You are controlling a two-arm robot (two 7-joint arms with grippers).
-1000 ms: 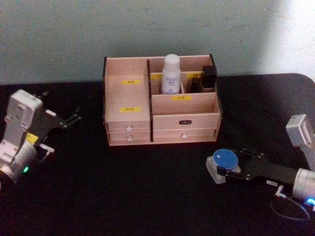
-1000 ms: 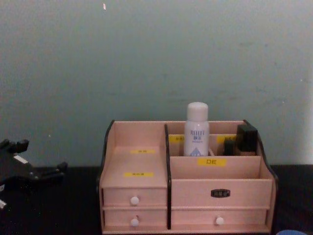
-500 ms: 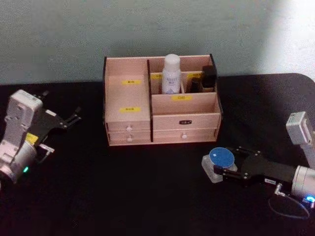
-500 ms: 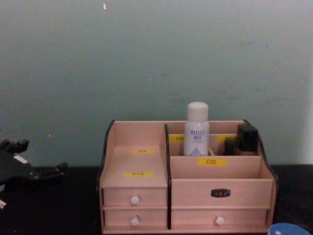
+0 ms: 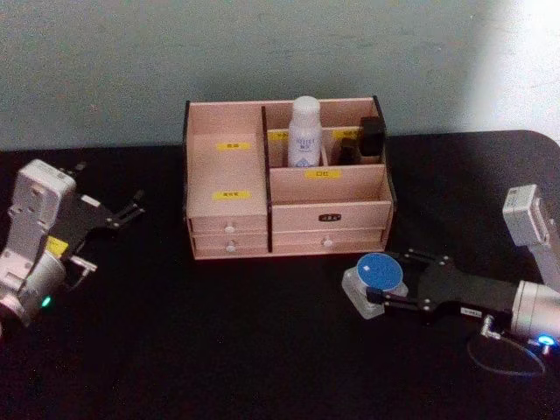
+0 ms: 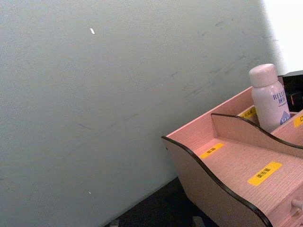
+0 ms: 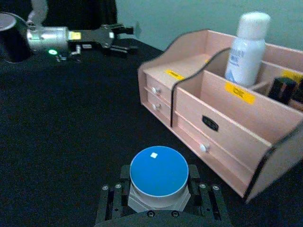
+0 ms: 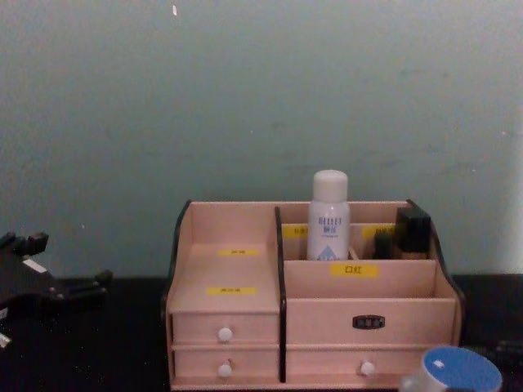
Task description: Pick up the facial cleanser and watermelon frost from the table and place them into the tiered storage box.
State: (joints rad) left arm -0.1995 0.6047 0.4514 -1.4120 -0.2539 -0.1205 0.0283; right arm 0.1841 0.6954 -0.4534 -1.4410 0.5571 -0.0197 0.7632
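1. Progress stands at about half (my reading): the tall white cylindrical facial cleanser bottle point(image 5: 304, 131) already stands upright in a far middle compartment of the pale pink wooden tiered storage box point(image 5: 229, 214).
2. The short clear watermelon frost jar with a flat blue lid point(image 7: 158, 172) is clamped between the right gripper's point(image 5: 395, 282) black fingers, near the box's right front corner. It is lifted clear of the black table point(image 5: 219, 341).
3. The left gripper point(image 7: 120, 38) sits idle at far left, fingers spread and holding nothing.
4. Remaining: carry the jar into a compartment and release it.
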